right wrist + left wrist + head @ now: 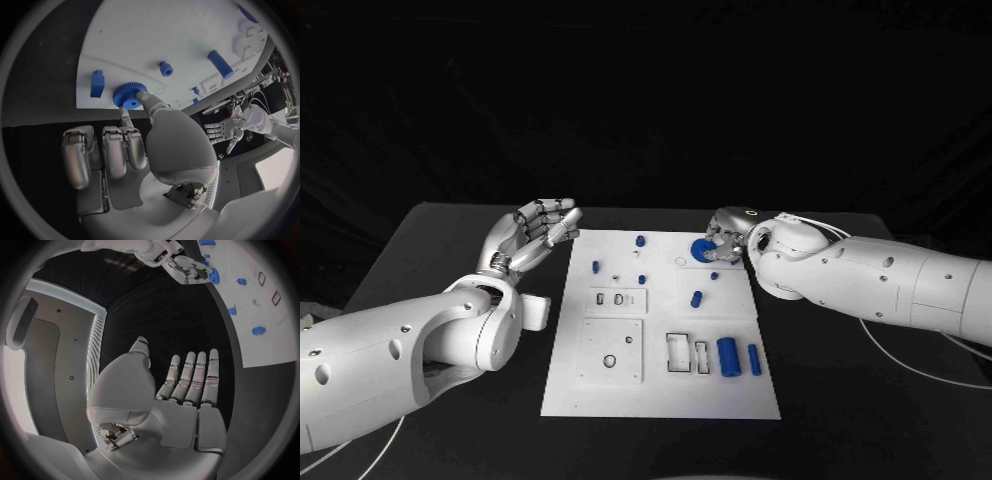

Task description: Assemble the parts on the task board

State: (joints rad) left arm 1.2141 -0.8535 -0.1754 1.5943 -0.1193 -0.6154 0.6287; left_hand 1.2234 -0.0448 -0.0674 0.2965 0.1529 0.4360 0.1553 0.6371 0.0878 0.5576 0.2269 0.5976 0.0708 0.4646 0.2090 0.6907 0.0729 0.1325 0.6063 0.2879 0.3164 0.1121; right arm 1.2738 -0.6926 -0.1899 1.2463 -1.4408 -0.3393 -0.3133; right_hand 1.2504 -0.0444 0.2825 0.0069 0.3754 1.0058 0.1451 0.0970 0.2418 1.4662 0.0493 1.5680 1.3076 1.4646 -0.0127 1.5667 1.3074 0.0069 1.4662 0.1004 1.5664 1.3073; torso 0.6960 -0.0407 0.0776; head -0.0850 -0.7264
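Note:
The white task board (661,385) lies in the middle of the black table. My right hand (728,238) is over its far right part and pinches a blue toothed gear (702,247) between thumb and a finger; the right wrist view shows the gear (129,94) low over the board, at the fingertips (145,98). My left hand (532,232) stands open beside the board's far left corner, fingers (194,377) straight and together, holding nothing. Two blue cylinders (727,354) lie at the near right. Small blue pegs (640,241) (697,298) stand further back.
Rectangular recesses (678,352) and a square plate with a ring (612,350) mark the board's near half. A thin cable (906,362) loops on the table under my right arm. Bare table (430,240) lies to the left of the board.

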